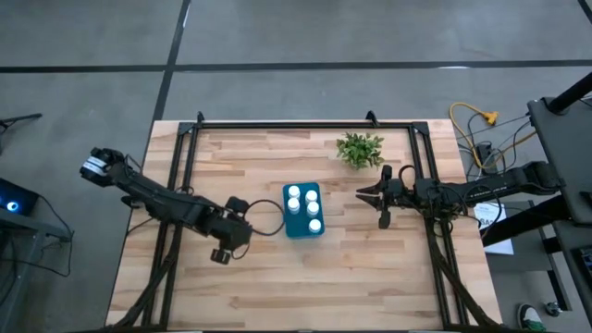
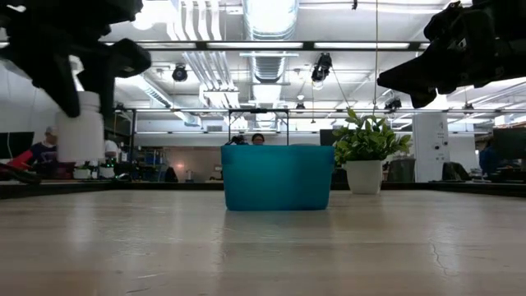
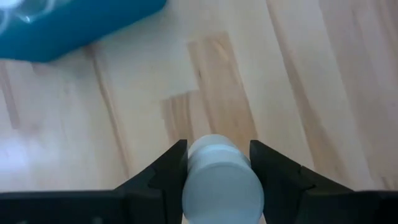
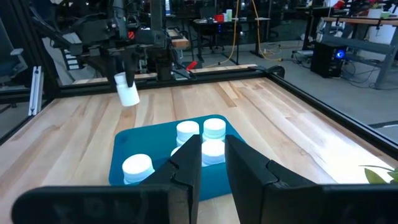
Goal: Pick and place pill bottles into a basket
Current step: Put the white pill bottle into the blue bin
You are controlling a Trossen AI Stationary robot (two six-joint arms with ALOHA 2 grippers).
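Note:
The teal-blue basket (image 1: 289, 222) stands at the table's middle with several white pill bottles (image 1: 312, 196) standing in it; it also shows in the low view (image 2: 277, 177) and the right wrist view (image 4: 121, 158). My left gripper (image 1: 231, 237) is left of the basket, shut on another white pill bottle (image 3: 221, 183), which also shows in the low view (image 2: 80, 127) and the right wrist view (image 4: 128, 92). My right gripper (image 4: 214, 165) hovers right of the basket, pointing at it, slightly open and empty. My left gripper pinches the bottle's top part (image 3: 214, 155), at and just under the cap, between its two fingers, one on each side. The fingers (image 2: 57, 78) come from above, pointing down. The bottle hangs below them, about upright and lifted clear of the table.
A small green plant in a white pot (image 1: 359, 149) stands behind the basket to the right, close to my right gripper. A black metal frame (image 1: 277, 124) runs round the table's far and side edges. Bare wood lies in front of the basket.

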